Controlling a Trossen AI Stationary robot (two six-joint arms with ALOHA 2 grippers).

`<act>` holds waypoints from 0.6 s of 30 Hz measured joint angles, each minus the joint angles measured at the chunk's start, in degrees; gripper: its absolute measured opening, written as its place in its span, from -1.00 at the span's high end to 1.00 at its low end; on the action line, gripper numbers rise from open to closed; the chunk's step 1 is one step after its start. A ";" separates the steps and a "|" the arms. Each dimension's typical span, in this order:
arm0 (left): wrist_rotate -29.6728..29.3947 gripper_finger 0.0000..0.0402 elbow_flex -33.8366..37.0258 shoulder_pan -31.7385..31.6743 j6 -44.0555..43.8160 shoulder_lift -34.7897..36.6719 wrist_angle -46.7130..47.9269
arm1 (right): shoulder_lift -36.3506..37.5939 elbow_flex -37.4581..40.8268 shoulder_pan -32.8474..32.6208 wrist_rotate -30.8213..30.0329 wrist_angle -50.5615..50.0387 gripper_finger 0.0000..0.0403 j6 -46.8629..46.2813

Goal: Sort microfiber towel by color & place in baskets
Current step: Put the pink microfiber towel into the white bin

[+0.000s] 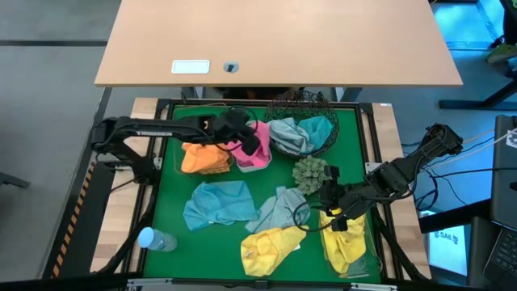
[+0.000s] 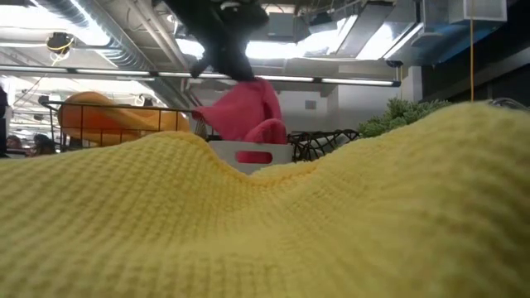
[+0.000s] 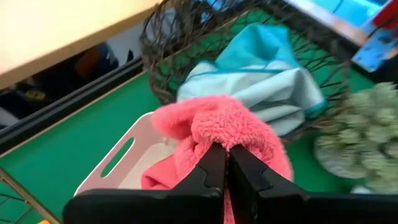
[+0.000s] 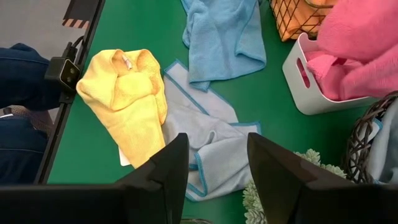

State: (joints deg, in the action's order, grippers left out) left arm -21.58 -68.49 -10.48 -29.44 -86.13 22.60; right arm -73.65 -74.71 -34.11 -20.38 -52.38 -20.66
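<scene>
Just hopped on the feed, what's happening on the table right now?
Towel sorting is under way. The left gripper is shut on a pink towel, holding it over the white tub, which already has pink cloth in it. Orange towels sit in the square wire basket and teal ones in the round mesh basket. The right gripper is open, hovering near the clear tray holding a yellow towel. A yellow towel and two blue towels remain loose on the mat.

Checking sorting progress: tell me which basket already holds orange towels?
The dark square wire-grid basket, beside the white tub with pink; the round mesh basket holds blue.
</scene>
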 joint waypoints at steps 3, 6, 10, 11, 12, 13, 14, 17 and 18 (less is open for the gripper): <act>-0.03 1.00 0.00 -1.10 0.02 -2.43 -0.07 | 0.00 0.01 0.00 0.00 -0.02 0.19 -0.01; -0.02 1.00 0.00 -1.82 0.67 -4.69 -0.04 | 0.00 0.00 0.00 0.00 -0.01 0.19 -0.01; 0.98 1.00 0.00 -2.03 1.54 -7.73 -0.04 | 0.00 0.01 0.00 0.00 0.00 0.19 -0.01; 2.31 1.00 0.00 -2.01 1.56 -8.45 0.00 | 0.00 -0.01 0.00 0.00 -0.01 0.19 -0.01; 3.72 1.00 0.00 -2.01 1.63 -9.13 0.19 | 0.00 -0.01 0.00 0.00 0.00 0.19 -0.01; 5.20 1.00 0.00 -2.01 1.65 -9.75 0.53 | 0.00 -0.01 0.00 0.00 0.00 0.19 -0.01; 6.69 1.00 0.00 -1.99 1.68 -10.30 1.13 | 0.00 0.00 0.00 0.00 -0.01 0.19 -0.01; 9.56 1.00 0.00 -1.99 2.88 -11.87 4.15 | 0.00 -0.01 0.00 0.01 -0.01 0.19 -0.01; 9.60 1.00 0.02 -1.99 3.65 -12.15 5.24 | 0.00 0.00 0.00 0.00 -0.01 0.19 -0.01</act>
State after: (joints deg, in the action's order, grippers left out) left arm -11.99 -68.47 -12.47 -25.80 -98.28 27.84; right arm -73.65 -74.71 -34.11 -20.38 -52.39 -20.67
